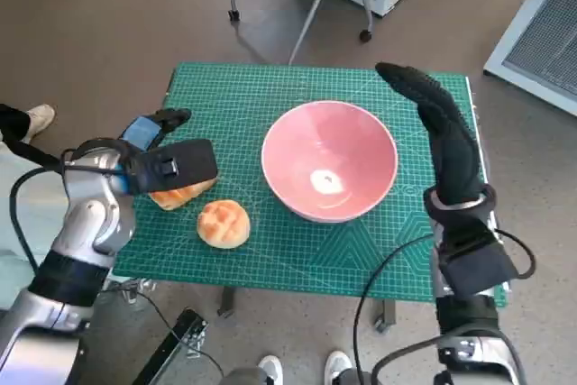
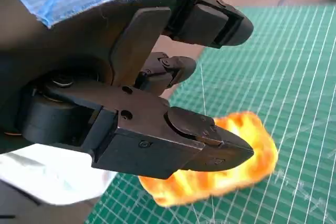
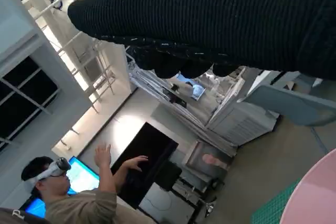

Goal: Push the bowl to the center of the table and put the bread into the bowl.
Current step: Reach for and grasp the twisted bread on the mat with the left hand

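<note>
The pink bowl [image 1: 329,161] sits empty near the green mat's [image 1: 234,96] middle. Left of the bowl lie a round bread [image 1: 223,224] and another bread [image 1: 183,194] under the left hand [image 1: 167,161], whose fingers are spread, holding nothing. The right hand [image 1: 442,132] stretches flat and empty just right of the bowl, near the mat's edge.

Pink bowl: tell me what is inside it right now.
The pink bowl holds nothing: only a bright glare on its bottom. Both bread rolls lie outside on the green mat: one round roll in the open, another partly covered by the left hand.
</note>
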`<state>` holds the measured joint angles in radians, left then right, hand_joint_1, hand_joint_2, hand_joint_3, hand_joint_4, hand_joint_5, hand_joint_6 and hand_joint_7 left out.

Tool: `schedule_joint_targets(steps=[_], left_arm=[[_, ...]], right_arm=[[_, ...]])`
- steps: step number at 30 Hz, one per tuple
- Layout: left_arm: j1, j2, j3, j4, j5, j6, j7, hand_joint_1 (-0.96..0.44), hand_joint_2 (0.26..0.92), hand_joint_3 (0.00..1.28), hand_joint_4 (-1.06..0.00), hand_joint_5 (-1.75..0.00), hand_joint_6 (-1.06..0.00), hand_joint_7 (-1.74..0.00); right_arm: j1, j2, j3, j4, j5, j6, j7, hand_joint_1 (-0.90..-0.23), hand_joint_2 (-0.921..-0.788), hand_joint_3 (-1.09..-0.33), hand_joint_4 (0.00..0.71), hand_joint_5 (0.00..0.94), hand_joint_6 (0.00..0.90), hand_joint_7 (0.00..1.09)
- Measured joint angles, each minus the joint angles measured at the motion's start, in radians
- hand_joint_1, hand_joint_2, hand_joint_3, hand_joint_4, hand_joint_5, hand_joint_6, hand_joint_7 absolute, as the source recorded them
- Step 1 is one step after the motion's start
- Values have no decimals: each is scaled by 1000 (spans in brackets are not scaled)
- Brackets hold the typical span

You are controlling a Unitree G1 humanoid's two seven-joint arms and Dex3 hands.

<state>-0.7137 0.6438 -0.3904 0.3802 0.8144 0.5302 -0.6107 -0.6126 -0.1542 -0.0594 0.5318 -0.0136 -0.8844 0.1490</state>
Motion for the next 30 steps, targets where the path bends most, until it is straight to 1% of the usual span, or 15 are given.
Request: schedule_joint_targets(steps=[3,9,16,23,26,27,28,29,30], left_arm=[[-14,-9,-23,46,3,-10,-1,11,790,9,-188,-11,-412,-8],[-38,-15,-80,136,24,-37,-5,6,792,10,-253,-37,-435,-18],[-77,-26,-146,252,55,-81,-10,-40,791,10,-272,-36,-466,-30],[-153,-71,-196,387,82,-117,2,-93,790,10,-278,-31,-503,-49],[-179,-96,-212,450,86,-122,12,-112,791,10,-318,-49,-555,-84],[-187,-107,-219,475,86,-123,17,-111,791,10,-343,-71,-538,-189],[-192,-115,-223,491,87,-123,22,-87,789,9,-399,-148,-500,-379],[-196,-124,-225,508,87,-123,28,-78,789,10,-408,-198,-478,-464],[-200,-132,-227,522,87,-123,37,-42,787,11,-455,-420,-465,-600]], right_arm=[[2,0,-1,-1,0,0,-3,-597,-921,-847,313,26,-1,897],[4,0,-2,-1,0,0,-5,-597,-921,-846,312,27,-1,897],[6,0,-2,-3,-2,-1,-11,-595,-921,-847,312,28,-1,897],[7,2,-1,-2,-2,-1,-11,-594,-921,-845,311,29,-1,884],[7,2,-1,-2,-2,-2,-11,-594,-921,-844,311,29,-1,881],[7,2,-1,-2,-2,-2,-11,-594,-921,-844,311,30,-1,881],[7,2,-1,-2,-2,-2,-11,-594,-921,-844,311,30,-1,880],[7,2,-1,-2,-2,-2,-11,-594,-921,-844,311,30,-1,880],[7,2,-1,-2,-1,-2,-11,-594,-921,-844,311,30,-1,880]])
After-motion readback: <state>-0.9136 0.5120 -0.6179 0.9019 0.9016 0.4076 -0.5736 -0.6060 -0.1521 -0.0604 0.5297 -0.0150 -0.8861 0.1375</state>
